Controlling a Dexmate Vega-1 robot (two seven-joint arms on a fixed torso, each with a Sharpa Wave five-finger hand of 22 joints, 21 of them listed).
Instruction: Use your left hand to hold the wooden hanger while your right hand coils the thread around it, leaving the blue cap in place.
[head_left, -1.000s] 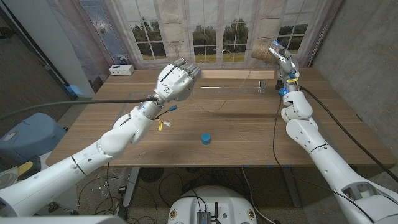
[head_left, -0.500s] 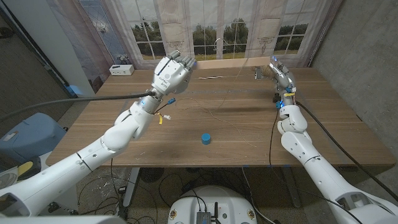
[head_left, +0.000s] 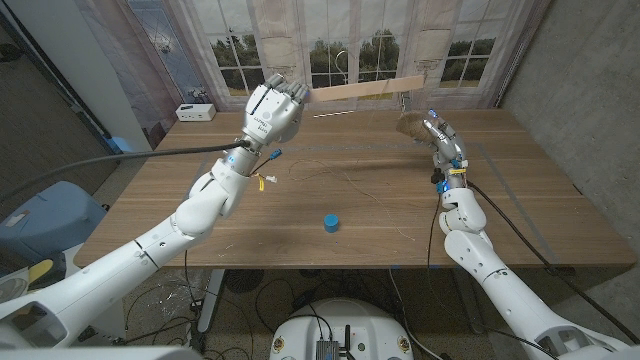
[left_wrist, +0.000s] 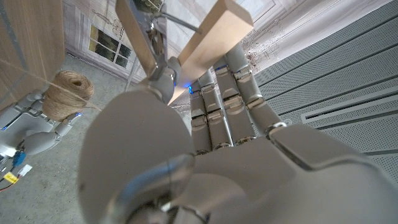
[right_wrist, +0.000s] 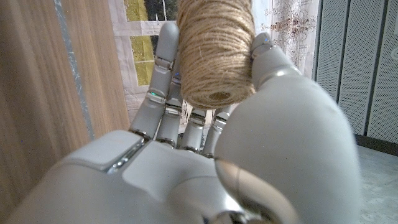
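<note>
Sitting nearest the camera at the lower middle of the head view, the blue cap (head_left: 330, 223) stands alone on the wooden table (head_left: 520, 210), well apart from both hands. Above it in the frame, a thin loose thread (head_left: 365, 186) trails across the tabletop toward the right. At upper right, the right hand (head_left: 432, 128) is wrapped around a spool of twine (head_left: 410, 126); the right wrist view shows the spool (right_wrist: 215, 50) clasped between the thumb and the fingers (right_wrist: 163, 68). At upper left, the left hand (head_left: 272, 108) is raised above the table and grips the wooden hanger (head_left: 365, 90), whose bar reaches right across the top middle; the left wrist view shows the hanger's wooden arms (left_wrist: 214, 34) clamped by that hand.
</note>
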